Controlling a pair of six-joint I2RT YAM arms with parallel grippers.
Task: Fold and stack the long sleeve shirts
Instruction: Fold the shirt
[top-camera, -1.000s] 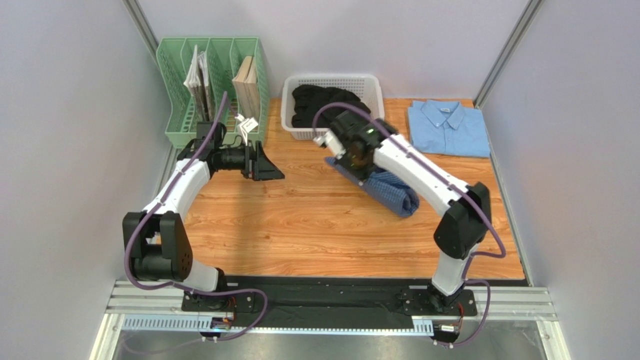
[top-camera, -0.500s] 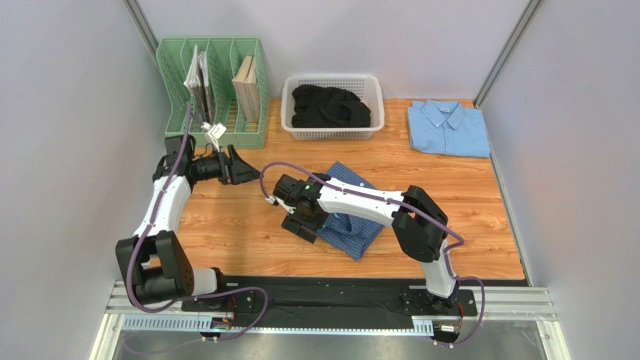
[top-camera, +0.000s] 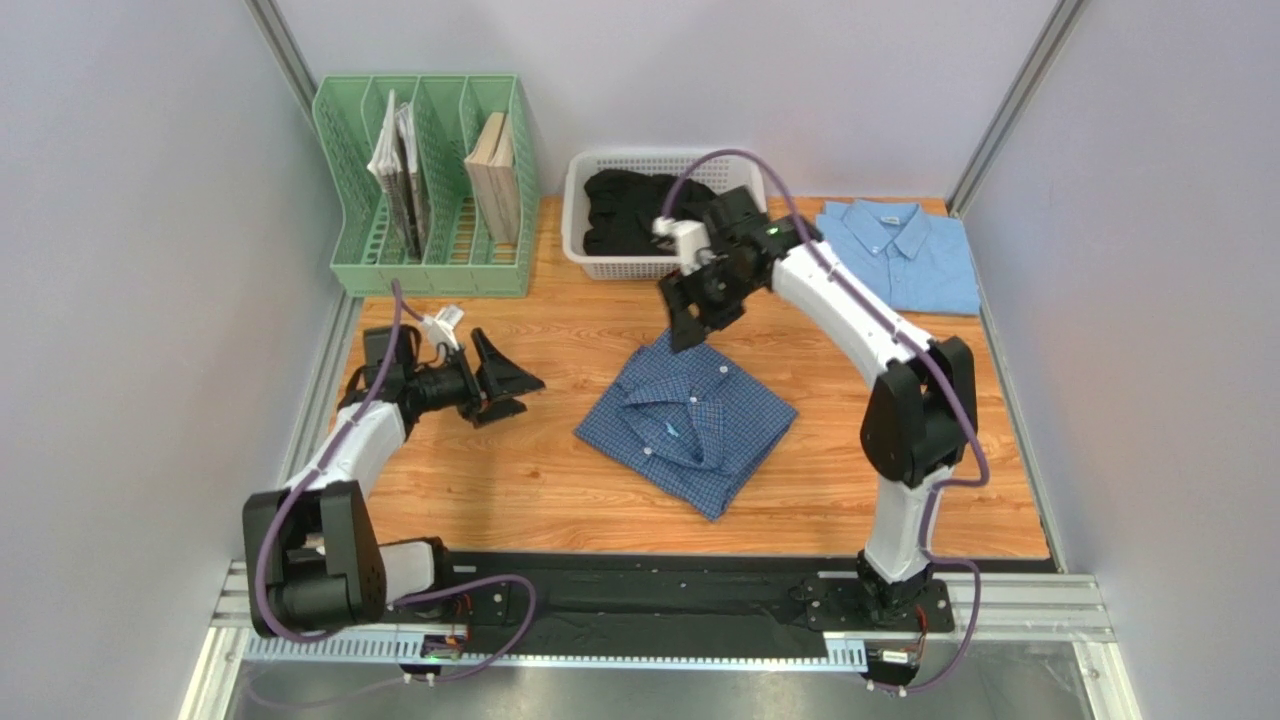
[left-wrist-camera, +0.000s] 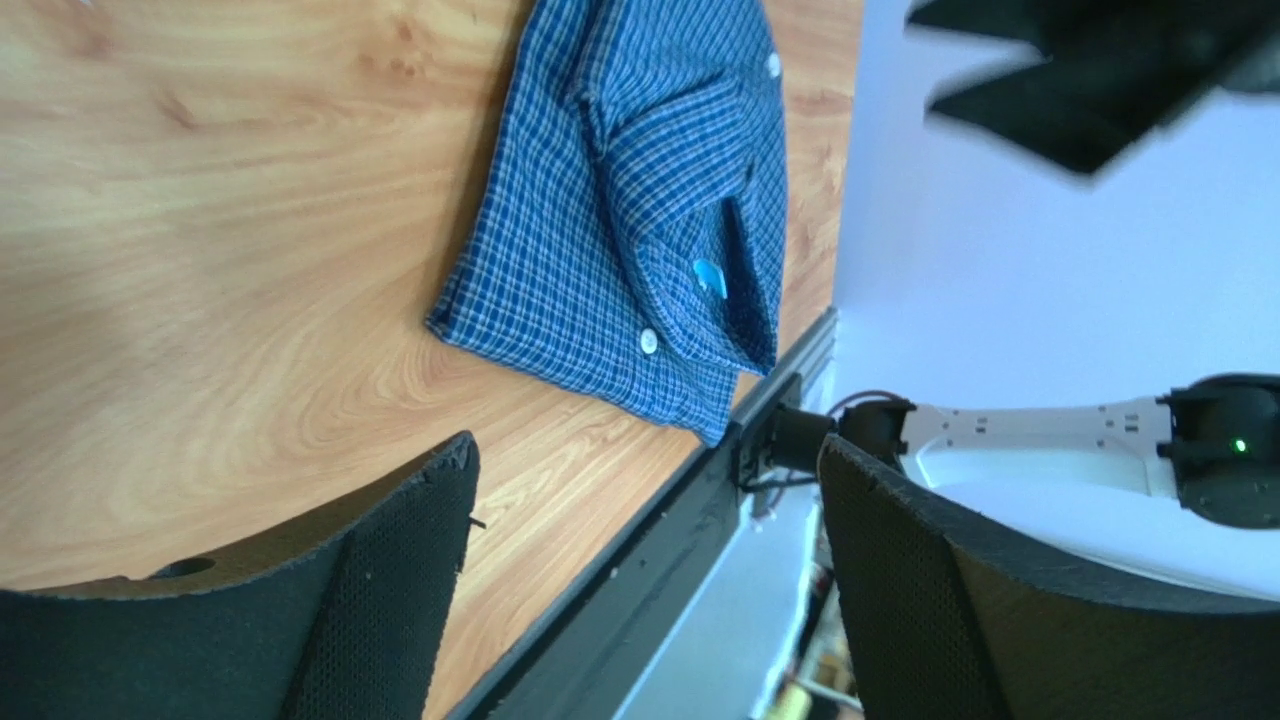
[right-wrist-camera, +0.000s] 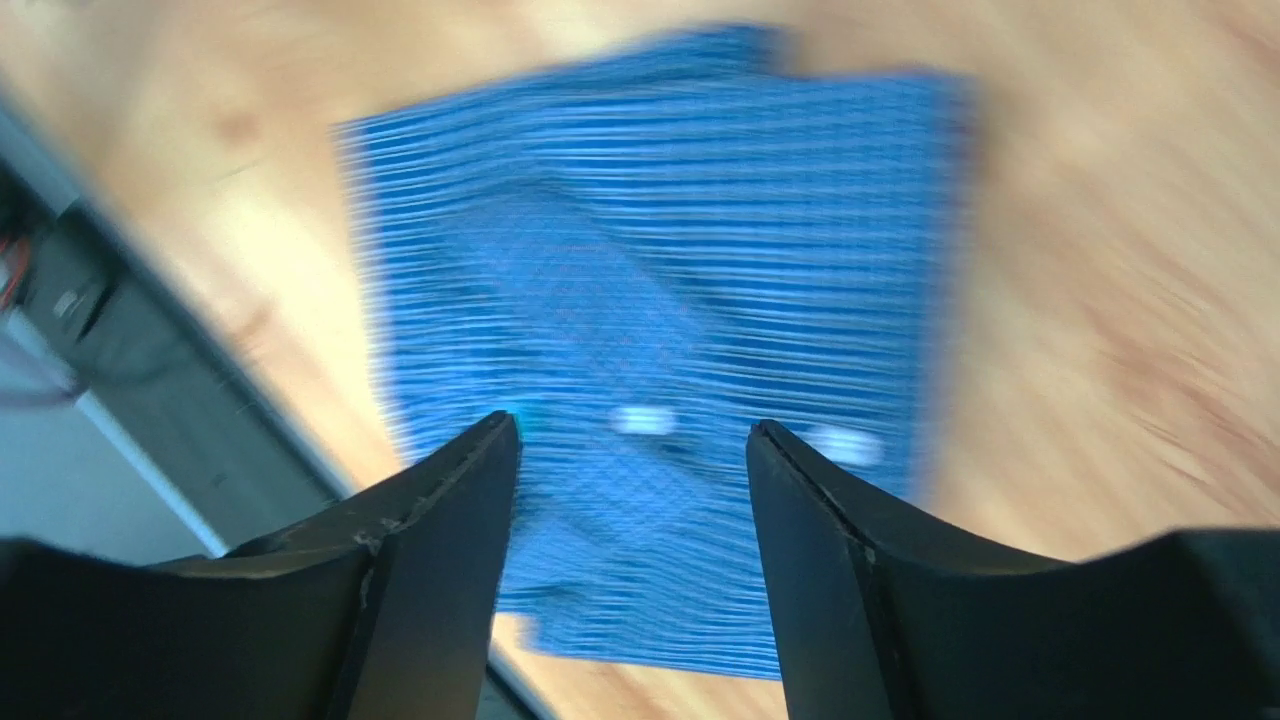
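A dark blue checked long sleeve shirt (top-camera: 687, 425) lies folded, collar and white buttons up, in the middle of the wooden table (top-camera: 496, 495). It also shows in the left wrist view (left-wrist-camera: 631, 195) and, blurred, in the right wrist view (right-wrist-camera: 661, 300). The plain light blue shirt (top-camera: 897, 255) lies folded at the back right corner. My right gripper (top-camera: 691, 312) hangs open above the far edge of the dark shirt with nothing between its fingers (right-wrist-camera: 631, 432). My left gripper (top-camera: 508, 384) is open and empty (left-wrist-camera: 646, 450), low over the table to the left of that shirt.
A green file rack (top-camera: 425, 188) with books stands at the back left. Beside it, a white basket (top-camera: 594, 255) holds black clothes. Grey walls close in both sides. A black rail (top-camera: 661, 578) runs along the near edge.
My right gripper opened and let go of the dark blue shirt, then swung back and up toward the basket. The shirt now lies flat mid-table. My left gripper came nearer and lower.
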